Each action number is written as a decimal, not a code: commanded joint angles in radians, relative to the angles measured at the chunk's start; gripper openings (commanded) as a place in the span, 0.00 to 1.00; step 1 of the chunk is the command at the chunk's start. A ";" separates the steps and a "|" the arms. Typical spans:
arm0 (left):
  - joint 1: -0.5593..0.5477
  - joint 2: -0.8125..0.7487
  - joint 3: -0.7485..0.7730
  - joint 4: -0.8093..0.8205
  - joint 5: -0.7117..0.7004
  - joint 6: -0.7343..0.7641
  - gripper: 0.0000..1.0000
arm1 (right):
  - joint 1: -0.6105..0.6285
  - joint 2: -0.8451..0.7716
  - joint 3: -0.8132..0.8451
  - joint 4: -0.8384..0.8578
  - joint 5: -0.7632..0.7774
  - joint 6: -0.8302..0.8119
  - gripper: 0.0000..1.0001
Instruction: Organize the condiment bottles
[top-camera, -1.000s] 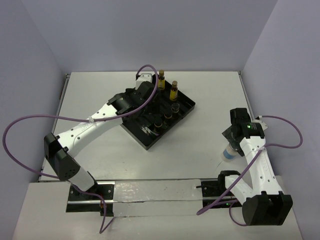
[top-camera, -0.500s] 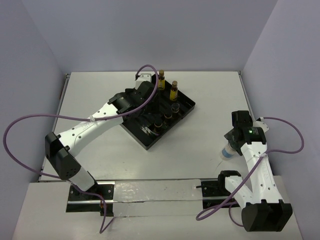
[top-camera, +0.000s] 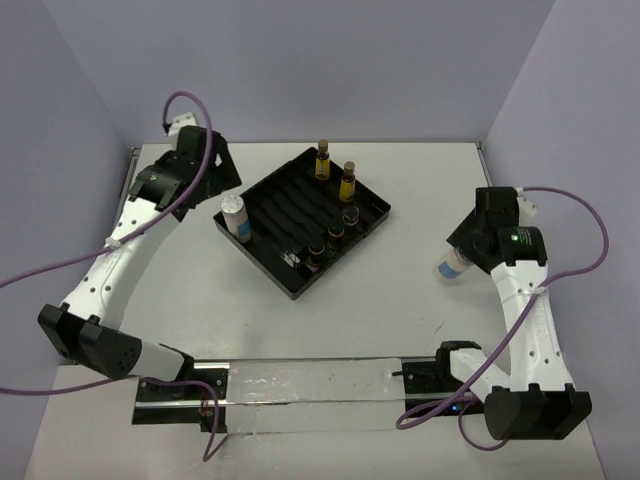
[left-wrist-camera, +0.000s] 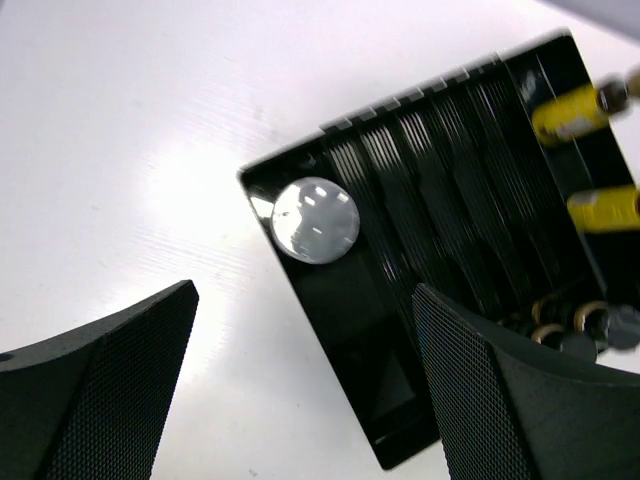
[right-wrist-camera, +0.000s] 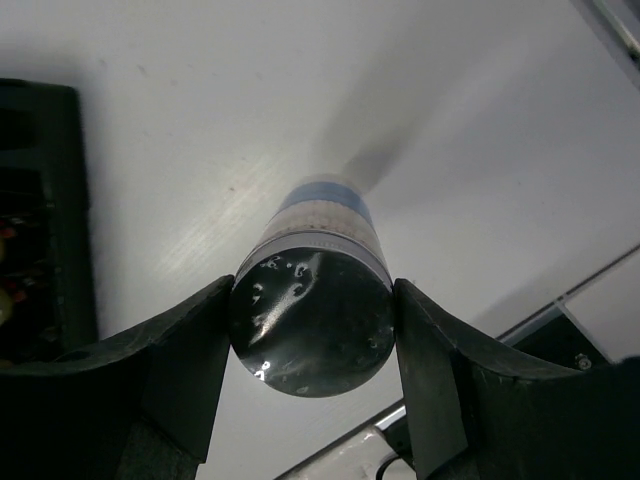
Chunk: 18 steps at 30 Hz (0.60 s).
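**One white-lidded bottle in the tray, another gripped at the right**

The left gripper (left-wrist-camera: 305, 385) is held released, its two fingers spread wide with nothing between them. It is raised above the far left part of the table (top-camera: 390, 300), over the left corner of the black ridged tray (top-camera: 290, 200). In that left corner a white-lidded bottle (top-camera: 235, 215) is stood upright; from the left wrist its round lid is seen from above, just inside the tray's rim.

The right gripper (right-wrist-camera: 312, 350) is clenched on a second white-lidded bottle (right-wrist-camera: 320, 225), which is pressed between both fingers near its lid end. This bottle is carried at the right side of the table, well apart from the tray, and is tilted, with its blue-labelled body pointed down towards the table. Whether its base is touching the surface cannot be told.

Two amber bottles (top-camera: 322, 160) with brown caps are stood upright, side by side, at the far corner of the tray. Several short dark bottles (top-camera: 335, 230) are lined up along the tray's near right side. The ridged grooves between the bottles are left bare.
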 joint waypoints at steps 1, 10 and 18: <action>0.098 -0.049 -0.002 -0.012 0.081 0.014 0.96 | 0.000 0.028 0.188 0.080 -0.055 -0.078 0.09; 0.244 -0.070 -0.016 -0.021 0.134 0.014 0.96 | 0.237 0.256 0.544 0.119 -0.072 -0.088 0.09; 0.300 -0.086 -0.049 -0.020 0.148 -0.013 0.96 | 0.534 0.597 1.022 0.064 -0.059 -0.111 0.09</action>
